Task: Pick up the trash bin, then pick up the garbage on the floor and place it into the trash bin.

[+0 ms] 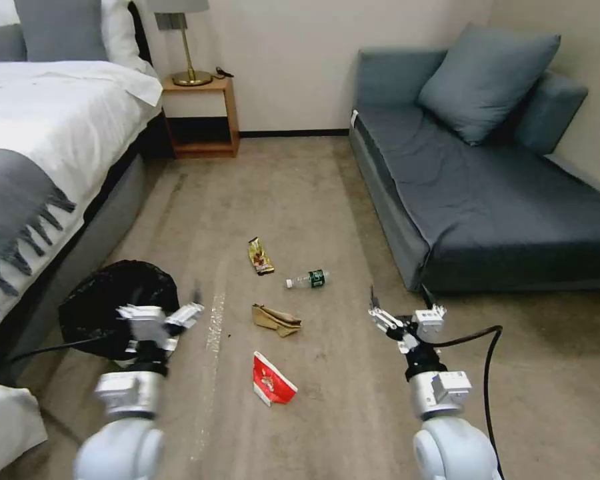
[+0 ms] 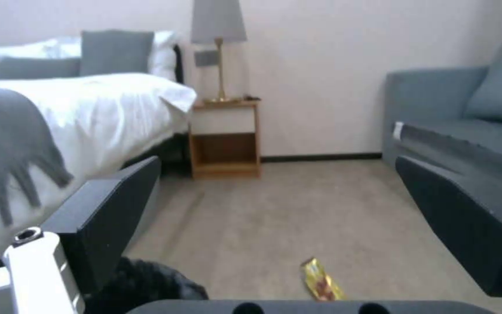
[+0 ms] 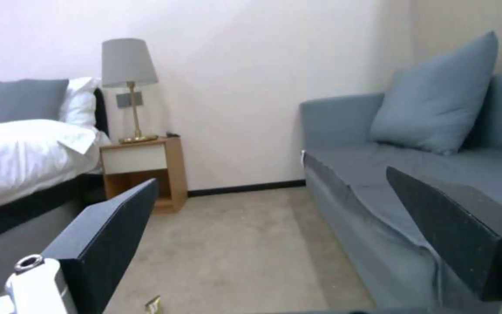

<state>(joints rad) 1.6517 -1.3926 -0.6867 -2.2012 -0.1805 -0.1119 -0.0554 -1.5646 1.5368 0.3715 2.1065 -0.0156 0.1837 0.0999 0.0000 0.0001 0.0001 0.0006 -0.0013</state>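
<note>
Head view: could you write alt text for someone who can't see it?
Two open robot grippers, left gripper by a black-bagged trash bin and right gripper, hover over carpet strewn with a red-white snack packet, paper bag, bottle and gold wrapper.

A white bed (image 1: 53, 113), lamp (image 1: 183, 40) on nightstand (image 1: 203, 117), and blue sofa (image 1: 487, 193) with cushion (image 1: 487, 80).

A bedroom: bed (image 1: 53, 120); nightstand (image 1: 203, 117); lamp (image 1: 183, 40); sofa (image 1: 487, 187).

head: high, looking down the floor (image 1: 300, 200) | wrists: low, forward | shared: nightstand (image 1: 200, 113), sofa (image 3: 379, 174)
</note>
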